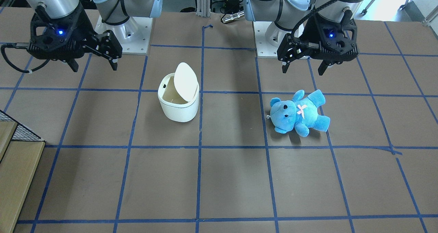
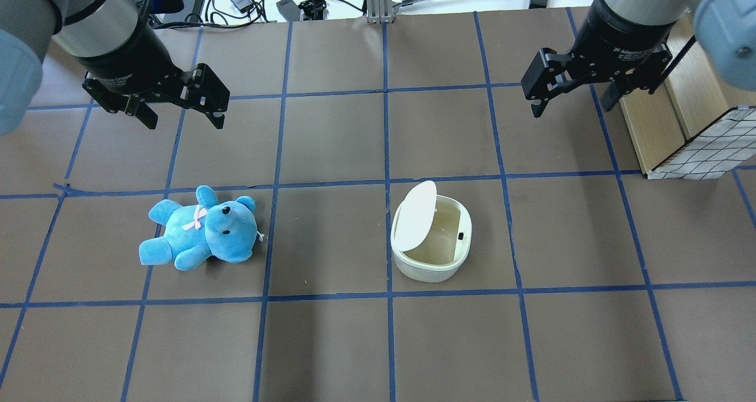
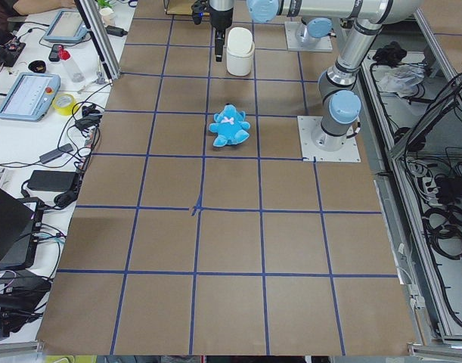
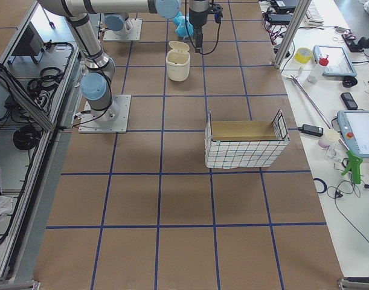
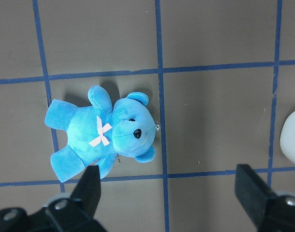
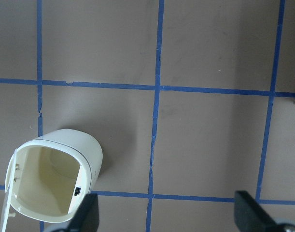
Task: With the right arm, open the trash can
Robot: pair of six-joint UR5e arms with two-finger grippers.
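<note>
The white trash can (image 1: 179, 108) stands near the table's middle with its flip lid (image 1: 185, 79) raised upright and the inside showing. It also shows in the overhead view (image 2: 431, 267) and the right wrist view (image 6: 87, 154). My right gripper (image 2: 572, 107) is open and empty. It hovers above the table, behind the can and to its right, well apart from it (image 1: 94, 68). Its fingertips (image 6: 87, 212) show at the bottom of the right wrist view. My left gripper (image 2: 184, 121) is open and empty above a blue teddy bear (image 2: 201, 234).
The teddy (image 1: 301, 113) lies on its back left of the can, about one grid square away. A wire-mesh basket with a wooden box (image 2: 703, 148) stands at the table's right edge. The arm base plates (image 1: 125, 31) sit at the robot's side.
</note>
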